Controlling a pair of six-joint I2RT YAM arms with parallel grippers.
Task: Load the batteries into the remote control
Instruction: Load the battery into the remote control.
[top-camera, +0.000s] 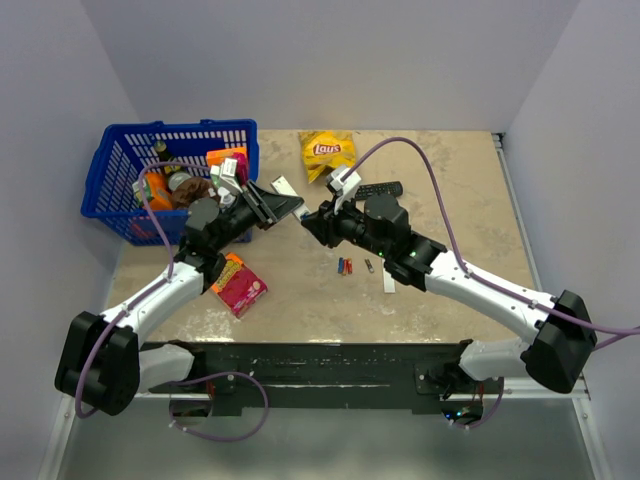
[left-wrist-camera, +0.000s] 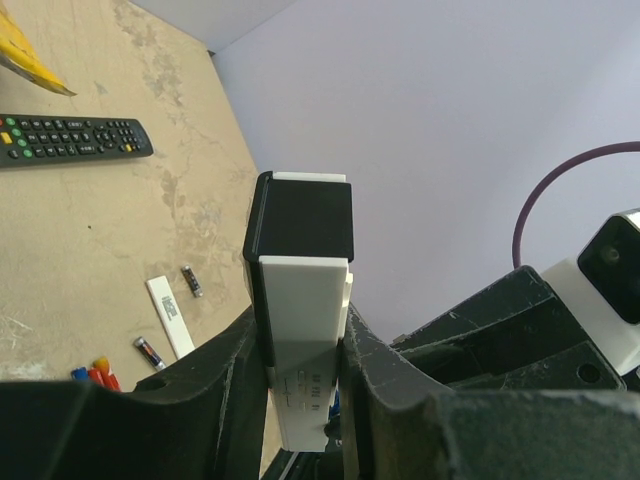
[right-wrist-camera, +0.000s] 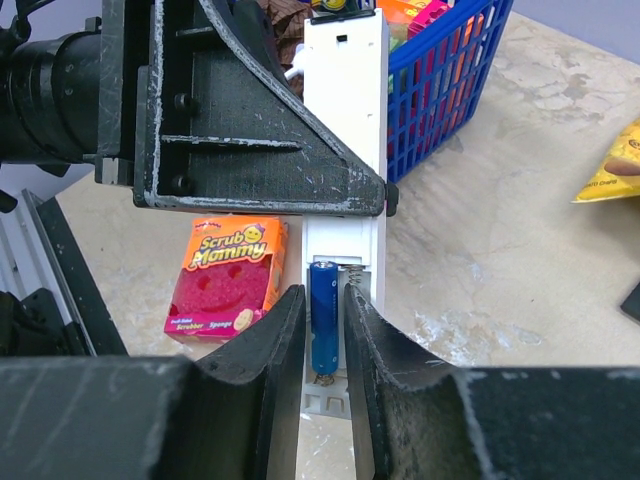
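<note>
A mottled beige table (top-camera: 480, 200) is enclosed by plain pale lilac walls (top-camera: 350, 60). At the upper left of the overhead view a blue plastic lattice basket (top-camera: 120, 160) is seen, filled with jumbled orange and brown packets. Below it, an orange and pink sponge packet (top-camera: 238, 283) lies flat on the table. At the centre, the slim white rectangular remote control (left-wrist-camera: 300, 300) is clamped across its thickness by the closed jaws of the left gripper (top-camera: 272, 208) and held above the table. A blue cylindrical battery (right-wrist-camera: 323, 330) is seated in its open compartment, flanked closely by the fingers of the right gripper (right-wrist-camera: 323, 300); whether they press on it cannot be told. Further right, loose blue and red batteries (top-camera: 345, 266) and a detached white back strip (top-camera: 388, 282) lie on the table, with a yellow crisp bag (top-camera: 328, 152) and a black many-buttoned remote (top-camera: 380, 189) near the upper centre. The seated battery is shown clearly only by the right wrist view; the remote's dark end is shown clearly only by the left wrist view.
</note>
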